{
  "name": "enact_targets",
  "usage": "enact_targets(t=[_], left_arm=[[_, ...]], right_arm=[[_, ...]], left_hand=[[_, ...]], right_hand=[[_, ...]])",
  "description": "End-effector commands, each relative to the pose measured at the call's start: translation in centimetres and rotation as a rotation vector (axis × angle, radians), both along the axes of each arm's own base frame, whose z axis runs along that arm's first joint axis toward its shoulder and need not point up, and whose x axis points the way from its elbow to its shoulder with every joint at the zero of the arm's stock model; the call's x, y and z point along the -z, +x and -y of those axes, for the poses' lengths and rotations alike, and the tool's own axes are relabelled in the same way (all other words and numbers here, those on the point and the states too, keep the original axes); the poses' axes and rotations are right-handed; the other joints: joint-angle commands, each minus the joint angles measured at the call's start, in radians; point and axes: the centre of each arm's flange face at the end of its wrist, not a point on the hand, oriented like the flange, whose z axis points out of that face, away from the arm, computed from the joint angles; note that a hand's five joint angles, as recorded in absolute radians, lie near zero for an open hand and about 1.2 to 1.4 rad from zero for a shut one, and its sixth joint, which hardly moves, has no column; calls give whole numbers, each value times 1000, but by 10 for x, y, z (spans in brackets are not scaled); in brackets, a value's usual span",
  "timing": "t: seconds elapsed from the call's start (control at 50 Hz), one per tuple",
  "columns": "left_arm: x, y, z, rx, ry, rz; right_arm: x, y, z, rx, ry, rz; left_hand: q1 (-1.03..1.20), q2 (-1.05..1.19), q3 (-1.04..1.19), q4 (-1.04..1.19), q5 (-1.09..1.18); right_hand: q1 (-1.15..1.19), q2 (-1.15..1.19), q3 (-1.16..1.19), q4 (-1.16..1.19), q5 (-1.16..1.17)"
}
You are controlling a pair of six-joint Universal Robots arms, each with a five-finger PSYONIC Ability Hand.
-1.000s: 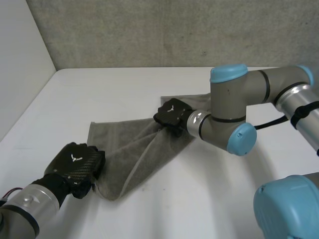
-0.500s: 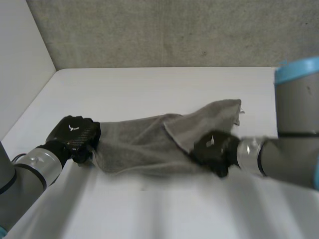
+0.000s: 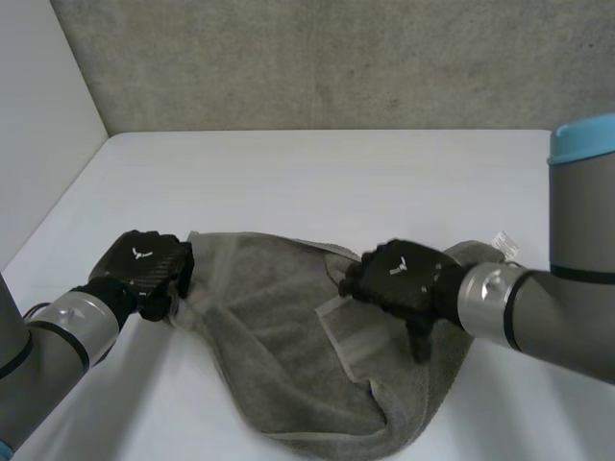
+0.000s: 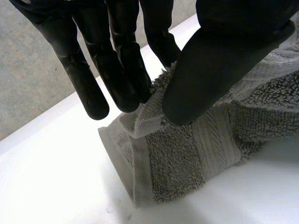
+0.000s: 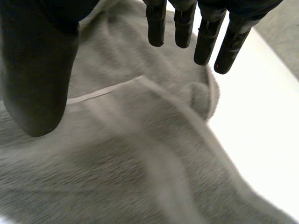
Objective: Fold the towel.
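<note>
Grey towel [image 3: 288,355] lies rumpled on the white worktop [image 3: 317,182], near-centre, with its nearest part a rounded fold toward the near edge. A lighter hem band crosses its middle.

Left hand [image 3: 149,269] is at the towel's left end. In the left wrist view the towel [image 4: 187,158] has its bunched hem edge pinched between the thumb and the fingers [image 4: 126,70] of the left hand [image 4: 219,60].

Right hand [image 3: 399,279] is over the towel's right-middle part. In the right wrist view the right hand [image 5: 37,70] has its fingers [image 5: 205,42] straight and apart from the thumb, with nothing held. The towel [image 5: 140,154] is spread under the palm; cannot tell if it touches.

A white label [image 3: 504,243] shows at the towel's far-right end. Bare worktop lies beyond, then a concrete wall [image 3: 317,58].
</note>
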Motion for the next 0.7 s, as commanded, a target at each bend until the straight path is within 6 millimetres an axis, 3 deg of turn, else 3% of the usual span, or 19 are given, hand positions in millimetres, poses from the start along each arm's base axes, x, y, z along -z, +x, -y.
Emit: enact_targets(t=[0.02, 0.22, 0.3, 0.52, 0.7], left_arm=[[5, 4, -5, -7, 20, 5], [5, 6, -11, -12, 25, 6], [3, 7, -13, -13, 17, 4], [2, 7, -13, -13, 11, 3], [2, 9, -12, -23, 13, 3]], right_arm=[[11, 28, 16, -44, -26, 10], [44, 62, 26, -87, -30, -25], [62, 72, 26, -117, -53, -69], [91, 74, 30, -112, -86, -173], [89, 76, 33, -101, -107, -151]], left_hand=[[206, 180, 180, 178, 243], [206, 180, 180, 178, 243], [206, 180, 180, 178, 243], [206, 180, 180, 178, 243], [206, 180, 180, 178, 243]], right_hand=[[-53, -76, -68, -84, -61], [-43, -66, -58, -74, -50], [77, 55, 62, 46, 70], [242, 219, 226, 211, 234], [576, 554, 561, 545, 569]])
